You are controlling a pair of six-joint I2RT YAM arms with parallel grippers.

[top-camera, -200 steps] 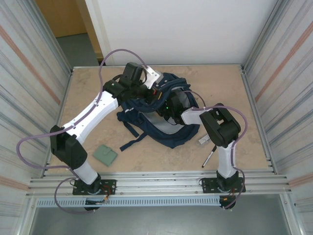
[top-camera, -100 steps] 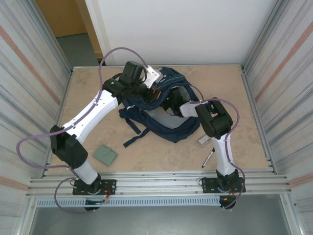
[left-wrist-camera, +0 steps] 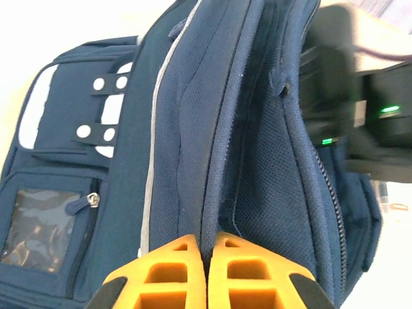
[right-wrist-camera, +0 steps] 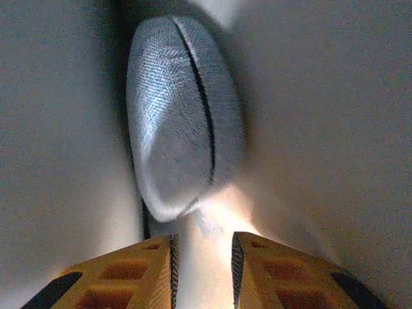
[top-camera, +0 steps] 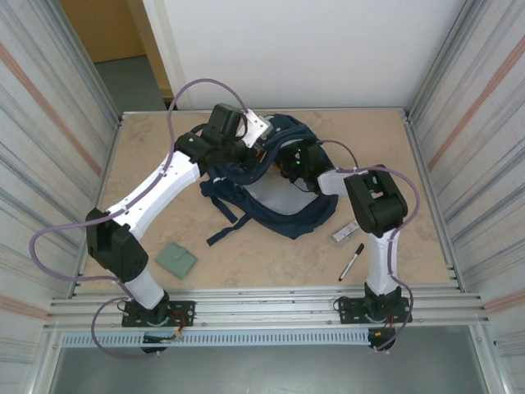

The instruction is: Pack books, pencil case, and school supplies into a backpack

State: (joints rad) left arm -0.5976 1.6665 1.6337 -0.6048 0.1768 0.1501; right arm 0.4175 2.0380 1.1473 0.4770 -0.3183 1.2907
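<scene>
While the backpack (top-camera: pixel 299 223) lies on the beige table (top-camera: pixel 148 148) between ribbed walls (top-camera: pixel 480 115), the left gripper (left-wrist-camera: pixel 206 243) pinches its fabric. The right gripper (right-wrist-camera: pixel 203 250) stands parted — empty.

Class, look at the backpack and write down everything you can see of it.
The backpack is large, navy fabric, lying on the table, its main compartment gaping open onto a pale lining. The left wrist view shows white patches, a clear window pocket, a thin light stripe, a zip and dark mesh inside. Dark straps trail towards the near edge. The left gripper pinches the opening's edge; the right gripper reaches inside.
</scene>
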